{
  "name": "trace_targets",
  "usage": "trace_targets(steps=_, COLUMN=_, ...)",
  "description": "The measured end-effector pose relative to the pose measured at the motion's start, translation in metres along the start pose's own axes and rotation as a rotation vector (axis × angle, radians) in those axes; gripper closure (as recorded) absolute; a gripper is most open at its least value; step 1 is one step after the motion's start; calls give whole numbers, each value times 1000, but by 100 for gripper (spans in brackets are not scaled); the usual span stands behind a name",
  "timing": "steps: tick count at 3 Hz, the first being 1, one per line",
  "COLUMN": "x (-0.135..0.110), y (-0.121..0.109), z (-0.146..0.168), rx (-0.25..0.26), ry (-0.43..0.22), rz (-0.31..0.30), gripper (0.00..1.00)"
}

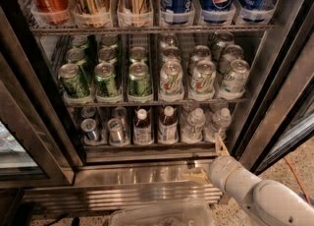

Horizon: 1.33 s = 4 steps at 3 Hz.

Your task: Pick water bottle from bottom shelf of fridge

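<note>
The gripper (pixel 205 158), spread open and holding nothing, hangs just below the front rail of the fridge's (pixel 122 178) bottom shelf (pixel 147 147), so the water bottle (pixel 219 123), upright at that shelf's right end, lies just above and behind it.

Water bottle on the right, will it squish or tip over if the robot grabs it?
Probably a little squishy: the water bottle looks thin, clear and ribbed. It seems full, so likely heavy for its size. Standing upright on the bottom shelf, it may tip if nudged. The gripper sits just below it, outside.
</note>
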<state>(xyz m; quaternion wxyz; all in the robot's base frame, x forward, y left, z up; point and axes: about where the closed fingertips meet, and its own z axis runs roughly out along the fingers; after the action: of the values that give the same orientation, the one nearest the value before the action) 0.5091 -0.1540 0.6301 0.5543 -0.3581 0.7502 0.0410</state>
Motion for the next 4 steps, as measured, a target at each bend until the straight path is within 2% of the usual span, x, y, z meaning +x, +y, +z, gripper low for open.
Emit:
trace_targets(steps=2, x=8, y=-22, z=9, rx=133, ry=-46, rz=26, gripper=0)
trace_targets(steps=3, x=8, y=-22, z=9, rx=133, ry=-46, rz=26, gripper=0)
trace_targets(steps=4, x=11, y=-26, z=12, rx=173, ry=-69, rz=55, gripper=0)
